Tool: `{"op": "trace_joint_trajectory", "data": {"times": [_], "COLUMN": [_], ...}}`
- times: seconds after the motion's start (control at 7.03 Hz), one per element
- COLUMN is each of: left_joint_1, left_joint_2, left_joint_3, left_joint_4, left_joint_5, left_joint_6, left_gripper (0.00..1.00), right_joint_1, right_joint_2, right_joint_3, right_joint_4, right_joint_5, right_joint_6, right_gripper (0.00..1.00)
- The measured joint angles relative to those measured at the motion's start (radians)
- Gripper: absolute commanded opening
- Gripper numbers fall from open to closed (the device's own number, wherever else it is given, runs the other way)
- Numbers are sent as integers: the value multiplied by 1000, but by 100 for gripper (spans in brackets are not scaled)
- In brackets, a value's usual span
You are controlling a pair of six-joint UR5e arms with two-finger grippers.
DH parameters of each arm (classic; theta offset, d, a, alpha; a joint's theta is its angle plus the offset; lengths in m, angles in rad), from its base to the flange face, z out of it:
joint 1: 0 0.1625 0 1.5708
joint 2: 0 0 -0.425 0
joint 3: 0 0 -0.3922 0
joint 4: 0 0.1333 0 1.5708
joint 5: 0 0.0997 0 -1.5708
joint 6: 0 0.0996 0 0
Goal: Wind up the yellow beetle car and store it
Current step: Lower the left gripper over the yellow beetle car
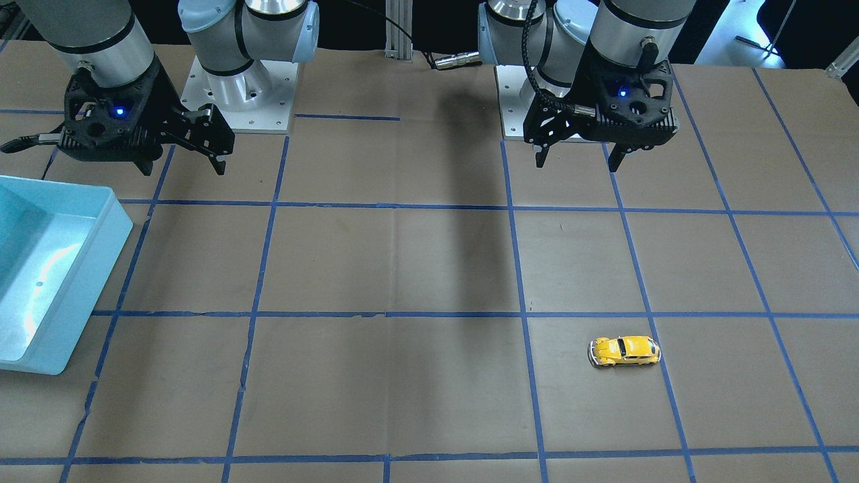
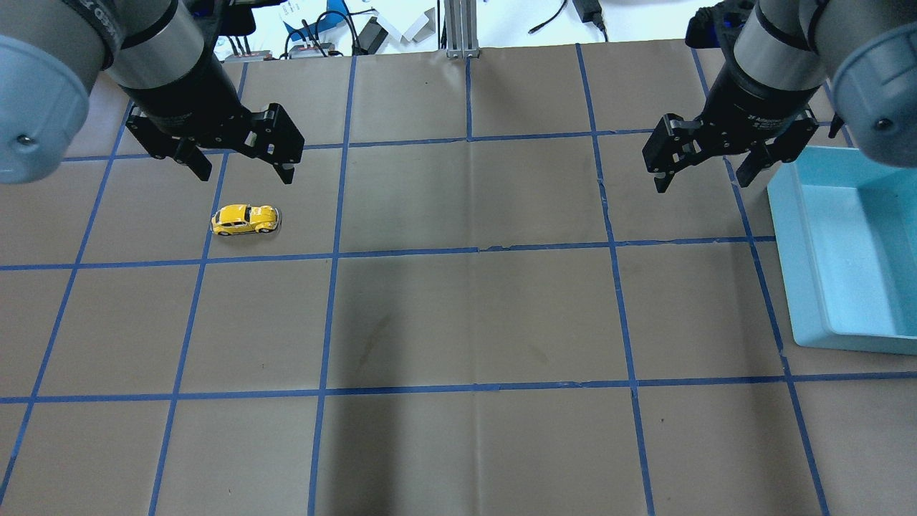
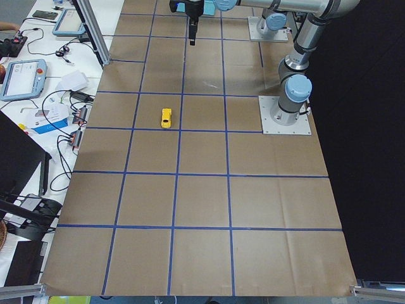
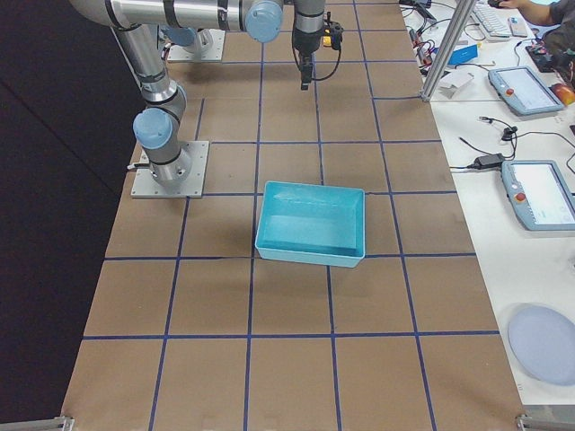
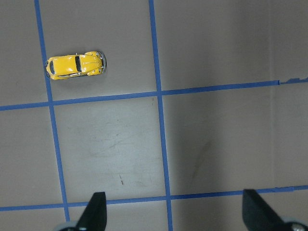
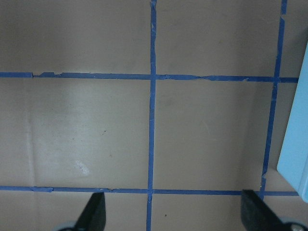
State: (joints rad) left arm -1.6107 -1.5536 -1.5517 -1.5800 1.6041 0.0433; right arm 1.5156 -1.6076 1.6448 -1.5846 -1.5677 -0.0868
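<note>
The yellow beetle car (image 2: pixel 244 219) stands on its wheels on the brown table, alone in a taped square; it also shows in the front view (image 1: pixel 625 351), the exterior left view (image 3: pixel 166 118) and the left wrist view (image 5: pixel 75 65). My left gripper (image 2: pixel 243 170) hangs open and empty in the air above the table, short of the car; it also shows in the front view (image 1: pixel 578 159). My right gripper (image 2: pixel 701 175) is open and empty, beside the light blue bin (image 2: pixel 845 251); it also shows in the front view (image 1: pixel 181 164).
The light blue bin (image 1: pixel 50 268) is empty and sits in the table's right half (image 4: pixel 311 224). Blue tape lines divide the brown table into squares. Both arm bases (image 1: pixel 241 87) stand at the robot's side of the table. Tablets and cables lie on the side desk (image 3: pixel 38 95).
</note>
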Motion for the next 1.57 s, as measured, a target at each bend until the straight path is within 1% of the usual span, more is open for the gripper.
{"op": "trace_joint_trajectory", "data": {"times": [1.0,1.28,1.57], "left_joint_1": [4,47,90], "left_joint_2": [12,-2,-22], "left_joint_3": [-72,-123,-178], "left_joint_4": [-9,18,116], "left_joint_5": [12,7,3], "left_joint_6": [152,301,480], "left_gripper": [100,100,98], "right_joint_1": [0,0,0], "right_joint_2": [0,0,0], "right_joint_3": [1,1,1], "right_joint_4": [1,2,2], "right_joint_5": [0,1,2], "right_joint_6": [1,1,1], "right_gripper": [100,100,100]}}
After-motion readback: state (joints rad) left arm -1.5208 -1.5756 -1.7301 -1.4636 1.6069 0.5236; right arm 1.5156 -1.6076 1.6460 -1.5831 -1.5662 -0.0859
